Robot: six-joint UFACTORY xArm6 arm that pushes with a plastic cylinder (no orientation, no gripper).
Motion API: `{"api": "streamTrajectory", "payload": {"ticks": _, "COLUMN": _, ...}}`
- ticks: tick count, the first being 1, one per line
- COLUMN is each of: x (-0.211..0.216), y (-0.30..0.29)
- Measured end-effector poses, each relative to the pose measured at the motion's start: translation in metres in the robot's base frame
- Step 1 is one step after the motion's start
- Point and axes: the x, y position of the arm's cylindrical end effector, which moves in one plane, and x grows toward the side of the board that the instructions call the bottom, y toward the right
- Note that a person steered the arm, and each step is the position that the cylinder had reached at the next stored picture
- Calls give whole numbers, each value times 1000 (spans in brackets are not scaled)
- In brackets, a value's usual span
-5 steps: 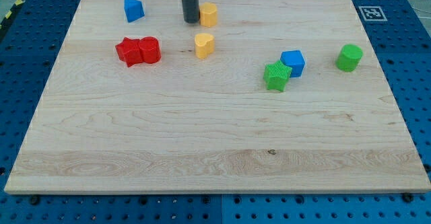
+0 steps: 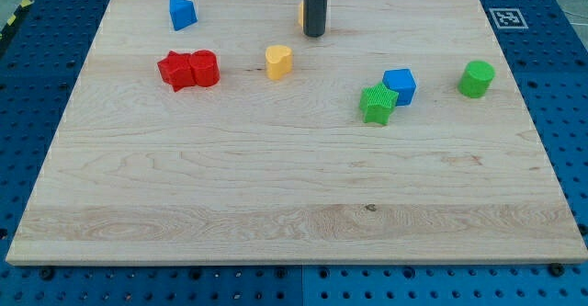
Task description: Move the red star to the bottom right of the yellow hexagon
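Observation:
The red star [image 2: 174, 71] lies at the view's left, touching a red cylinder [image 2: 205, 68] on its right. The yellow hexagon [image 2: 300, 14] is near the view's top and almost wholly hidden behind my dark rod; only a thin orange-yellow sliver shows at the rod's left edge. My tip [image 2: 314, 35] rests on the board at the hexagon, far to the right of and above the red star.
A yellow heart-like block [image 2: 278, 62] lies below and left of my tip. A blue block [image 2: 182, 13] is at the top left. A green star [image 2: 378, 103] touches a blue cube [image 2: 400, 86]. A green cylinder [image 2: 477, 79] stands at the right.
My rod has moved right, from the hexagon's left side to in front of it. The hexagon has shifted a little right. The other blocks have not moved.

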Motion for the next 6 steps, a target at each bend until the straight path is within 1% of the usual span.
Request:
{"api": "streamTrajectory", "payload": {"ticks": 3, "x": -13, "y": 0}}
{"api": "streamTrajectory", "payload": {"ticks": 4, "x": 2, "y": -5}}
{"api": "streamTrajectory", "payload": {"ticks": 5, "x": 16, "y": -17}}
{"api": "streamTrajectory", "payload": {"ticks": 6, "x": 12, "y": -55}}
